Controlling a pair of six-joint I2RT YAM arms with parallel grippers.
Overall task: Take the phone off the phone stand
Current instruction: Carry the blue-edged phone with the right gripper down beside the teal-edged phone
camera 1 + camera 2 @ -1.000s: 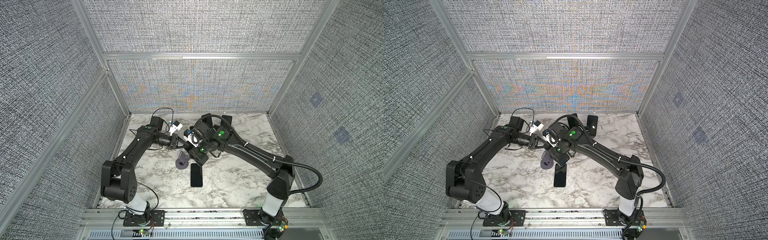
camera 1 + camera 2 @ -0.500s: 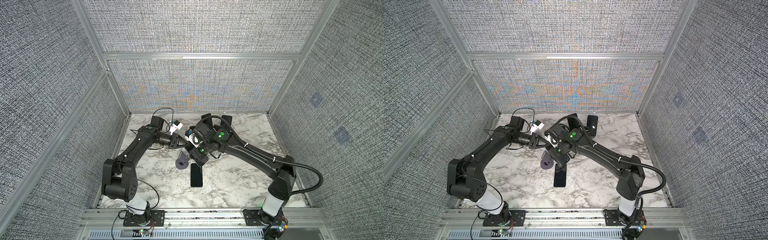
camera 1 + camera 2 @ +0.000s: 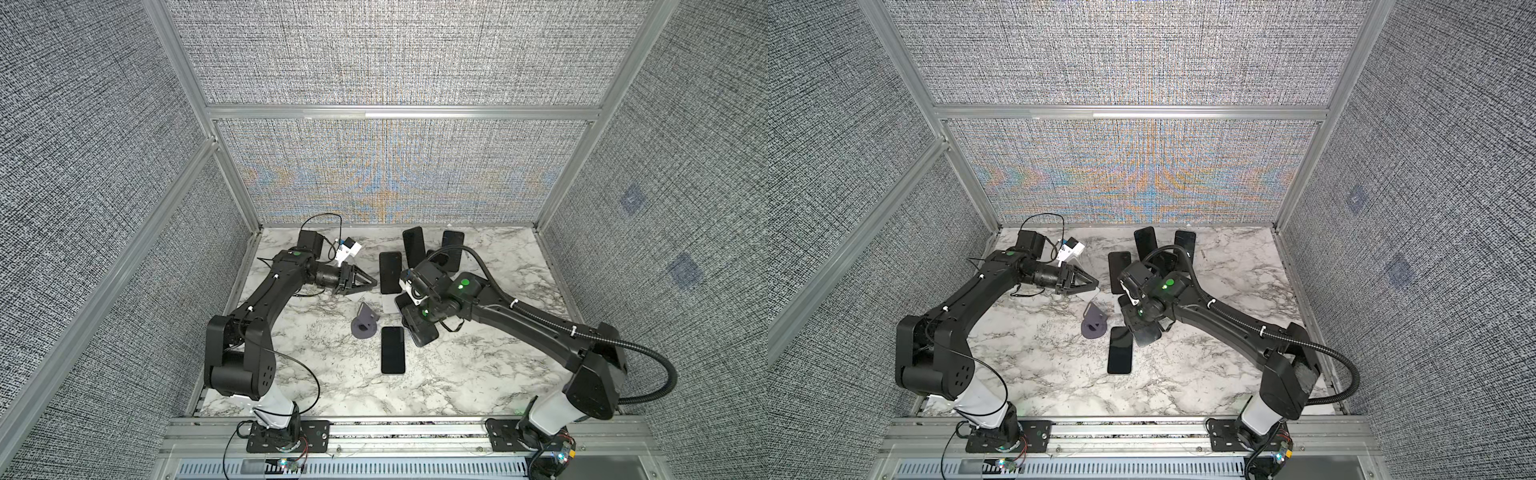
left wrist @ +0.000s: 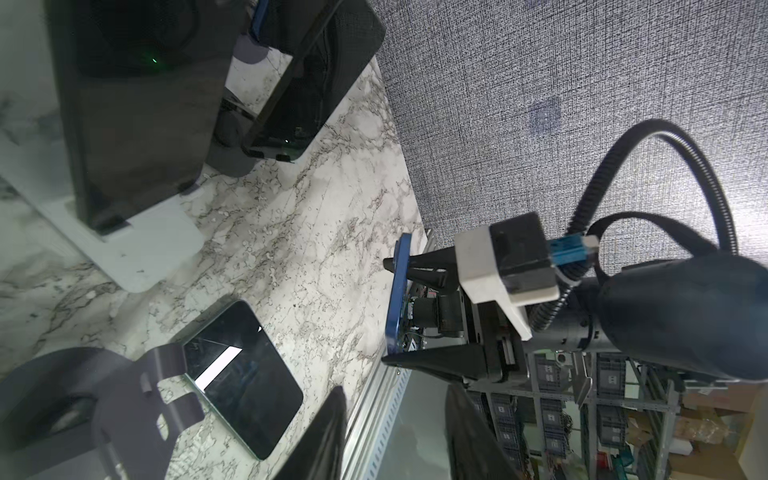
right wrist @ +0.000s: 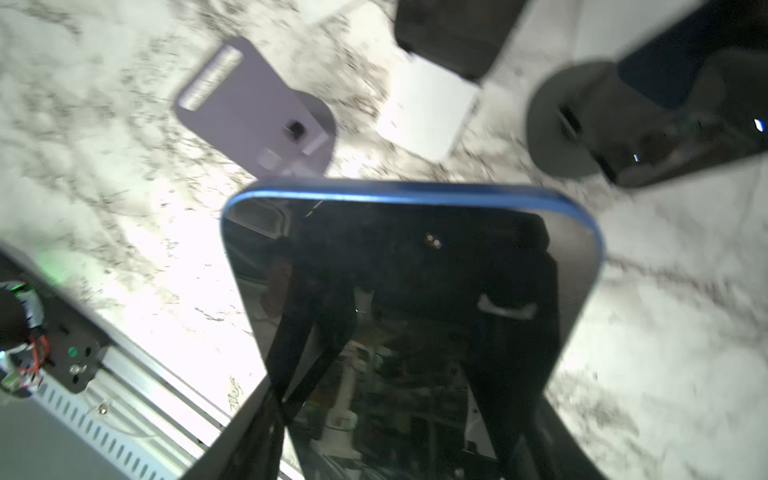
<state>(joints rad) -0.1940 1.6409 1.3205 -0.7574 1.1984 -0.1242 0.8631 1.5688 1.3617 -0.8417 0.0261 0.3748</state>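
Both top views are bright, sharp and evenly lit from overhead. The arms cast only soft, pale shadows on the marble tabletop (image 3: 478, 374), and the woven back wall (image 3: 386, 174) shimmers with coloured moiré bands. In the right wrist view the marble beside the jaws of the right gripper (image 5: 407, 390) is blown out to white. The purple stand (image 5: 253, 112) ahead of them is smeared by blur, and the phone (image 5: 411, 311) between them mirrors dark shapes. The left wrist view is dimmer. Ahead and to one side of the left gripper (image 4: 395, 390), a flat phone (image 4: 245, 374) carries a white strip of glare, and the gripper's own fingers (image 4: 324, 436) are out of focus.
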